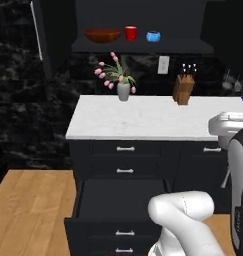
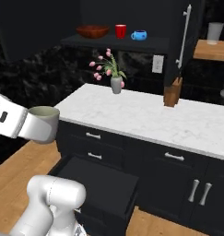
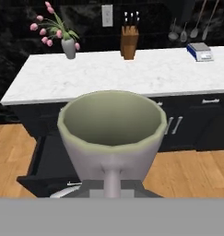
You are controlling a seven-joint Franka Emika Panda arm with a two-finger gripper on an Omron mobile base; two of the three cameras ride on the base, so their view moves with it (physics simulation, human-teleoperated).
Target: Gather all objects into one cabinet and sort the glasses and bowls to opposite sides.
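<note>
Tool holds grey-beige cup above open drawer.

Reddish-brown wide wooden bowl, 9 o'clock end of matte black shelf. Bright red cylindrical cup ctr; glossy bright-blue small mug at 3 o'clock. Grey-beige cup, pale olive inside. Countertop: white, grey-veined marble. Grey vase, pink tulips. Floor: light wood grain.

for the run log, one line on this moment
gripper: shut on grey-beige cup | shelf: wooden bowl, red cup, blue mug | drawer: open
</note>
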